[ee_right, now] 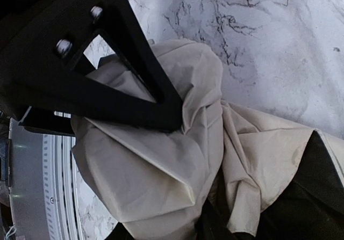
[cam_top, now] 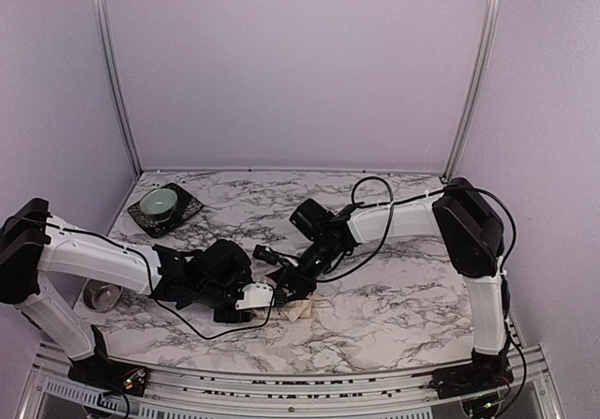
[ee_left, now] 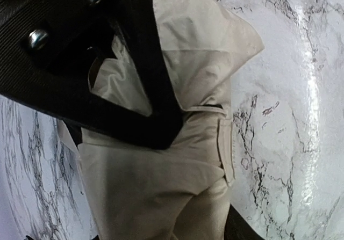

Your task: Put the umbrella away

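Observation:
The umbrella point(cam_top: 300, 309) lies bunched at the middle front of the marble table, mostly hidden under both grippers; only a cream-beige corner shows. The knob handle is hidden. My left gripper point(cam_top: 272, 293) comes from the left and my right gripper point(cam_top: 293, 276) from the right, meeting over the fabric. In the left wrist view the gripper point(ee_left: 204, 183) is closed on folded cream fabric point(ee_left: 156, 191) with a strap. In the right wrist view the gripper point(ee_right: 193, 175) pinches crumpled fabric point(ee_right: 145, 165).
A green bowl point(cam_top: 161, 200) sits on a dark square plate point(cam_top: 187, 209) at the back left. A small steel bowl point(cam_top: 101, 296) stands by the left arm's base. A black cable point(cam_top: 370, 194) loops over the right arm. Walls close in on three sides.

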{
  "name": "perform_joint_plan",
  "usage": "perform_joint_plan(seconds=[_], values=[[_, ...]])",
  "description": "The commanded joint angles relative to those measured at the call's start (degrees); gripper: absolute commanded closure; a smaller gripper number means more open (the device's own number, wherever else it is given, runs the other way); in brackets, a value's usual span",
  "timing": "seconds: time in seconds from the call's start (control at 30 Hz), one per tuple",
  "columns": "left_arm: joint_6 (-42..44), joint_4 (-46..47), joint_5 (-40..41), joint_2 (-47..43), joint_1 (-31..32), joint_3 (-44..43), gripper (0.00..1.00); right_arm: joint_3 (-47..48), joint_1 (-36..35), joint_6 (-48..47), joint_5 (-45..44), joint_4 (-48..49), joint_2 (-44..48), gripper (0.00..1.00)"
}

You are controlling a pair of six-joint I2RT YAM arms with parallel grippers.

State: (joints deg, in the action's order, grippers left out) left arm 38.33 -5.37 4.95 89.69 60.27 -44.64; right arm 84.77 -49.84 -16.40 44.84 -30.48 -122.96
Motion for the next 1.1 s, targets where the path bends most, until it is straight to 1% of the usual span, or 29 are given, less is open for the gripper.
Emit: perform_joint_plan(seconds=[0.0,0.13,0.2,0.33,0.47,0.6,0.67,0.7,0.77,0.83,0.93,1.0,1.07], values=[[-1.9,-7.4,-5.6,2.1,-1.8,-2.0,0.58,-4.4,0.2,4.3,-1.8,-4.9,-0.4,0.68],[-2.1,-10.8,-9.5,3.8,-3.2,-3.8,0.69,-8.1,1.2,6.2,-0.3,-0.1,4.9,0.57],[-1.9,-12.4,-11.7,4.9,-4.1,-5.1,0.73,-10.0,3.2,7.3,0.7,2.8,8.2,0.52],[-2.0,-17.5,-16.4,8.8,-6.6,-9.5,0.77,-13.4,4.1,8.5,0.0,8.2,15.1,0.44],[-2.2,-23.5,-19.8,13.1,-8.4,-14.8,0.77,-18.2,4.1,7.9,-3.9,13.3,22.0,0.43],[-2.0,-26.7,-21.6,15.2,-9.0,-16.7,0.77,-26.5,3.9,6.6,-11.1,21.5,31.3,0.43],[-1.8,-27.6,-22.3,15.7,-9.1,-17.3,0.76,-31.9,2.6,4.5,-16.5,26.4,37.1,0.44],[-1.8,-28.2,-22.6,16.1,-9.2,-17.6,0.76,-35.2,1.1,2.2,-20.0,29.3,40.2,0.44],[-1.6,-29.2,-23.6,16.8,-9.6,-18.4,0.76,-42.9,-3.9,-4.0,-31.1,34.9,46.6,0.44],[-1.5,-30.4,-25.0,17.6,-10.2,-19.3,0.75,-48.4,-8.5,-10.0,-37.9,40.7,50.2,0.43],[-1.3,-32.2,-26.5,19.0,-10.9,-20.6,0.75,-51.6,-13.5,-15.8,-44.1,45.4,51.0,0.4],[-1.1,-33.3,-27.1,19.7,-11.0,-21.4,0.75,-50.8,-16.4,-18.6,-48.8,45.6,48.6,0.38],[-1.0,-34.1,-27.4,20.2,-11.1,-22.0,0.75,-48.9,-18.4,-21.2,-51.8,44.8,44.9,0.32]])
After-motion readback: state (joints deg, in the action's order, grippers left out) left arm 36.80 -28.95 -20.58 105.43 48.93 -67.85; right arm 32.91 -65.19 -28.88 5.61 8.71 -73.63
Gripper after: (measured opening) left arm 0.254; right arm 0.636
